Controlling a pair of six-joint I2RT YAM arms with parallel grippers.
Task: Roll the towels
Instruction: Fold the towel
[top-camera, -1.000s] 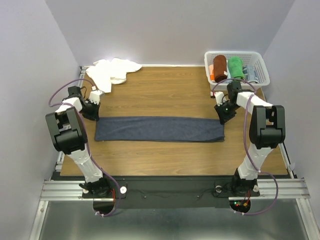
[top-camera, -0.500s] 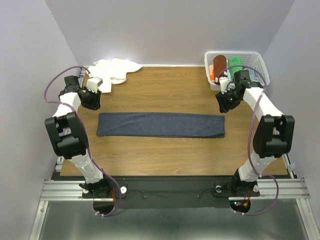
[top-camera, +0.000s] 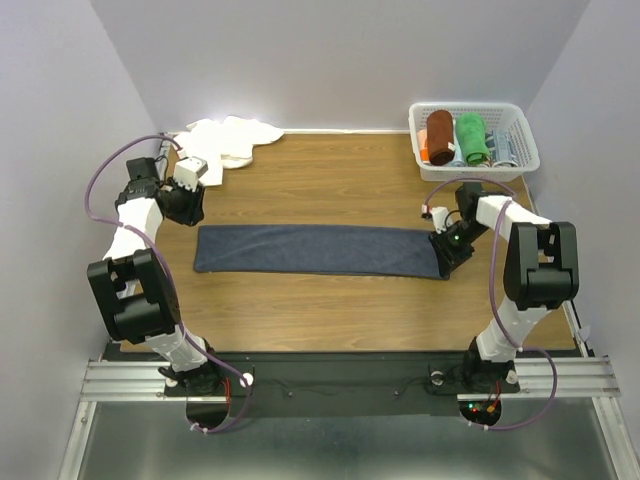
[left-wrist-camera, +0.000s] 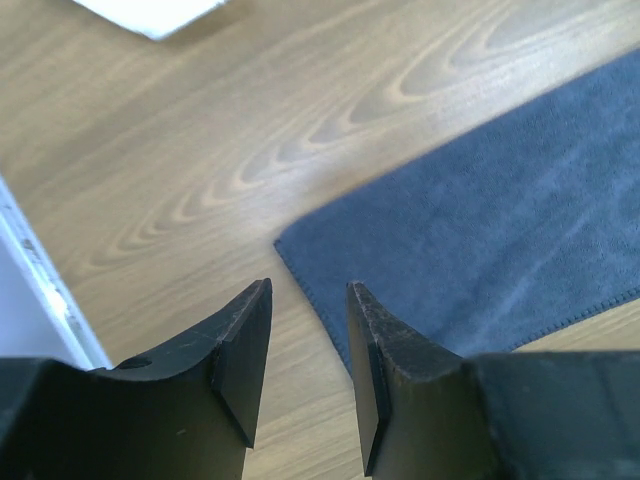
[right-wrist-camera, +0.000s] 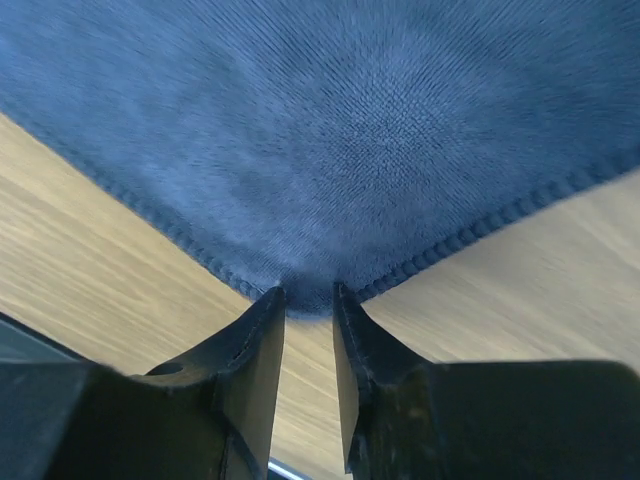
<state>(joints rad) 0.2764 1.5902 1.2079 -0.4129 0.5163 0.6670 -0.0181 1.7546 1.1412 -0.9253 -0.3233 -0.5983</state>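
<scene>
The dark blue-grey towel (top-camera: 320, 250) lies flat as a long folded strip across the middle of the table. The white towel (top-camera: 228, 140) is crumpled at the back left; a corner of it shows in the left wrist view (left-wrist-camera: 150, 12). My left gripper (top-camera: 188, 208) is open and empty, held above the wood just behind the strip's left end; its view (left-wrist-camera: 308, 290) shows the towel's corner (left-wrist-camera: 480, 240) ahead. My right gripper (top-camera: 446, 252) is low at the strip's right end. In its view (right-wrist-camera: 308, 292) the jaws stand narrowly apart, tips touching the towel's corner (right-wrist-camera: 330, 150), with nothing between them.
A white basket (top-camera: 525, 135) at the back right holds a rust-brown rolled towel (top-camera: 438, 135), a green rolled towel (top-camera: 472, 135) and other items. The table's left edge (left-wrist-camera: 45, 290) is close to my left gripper.
Both grippers left the towel's ends and rose toward the back, leaving the strip lying slightly farther back. My right gripper has since come back down to the right corner; my left stayed raised.
</scene>
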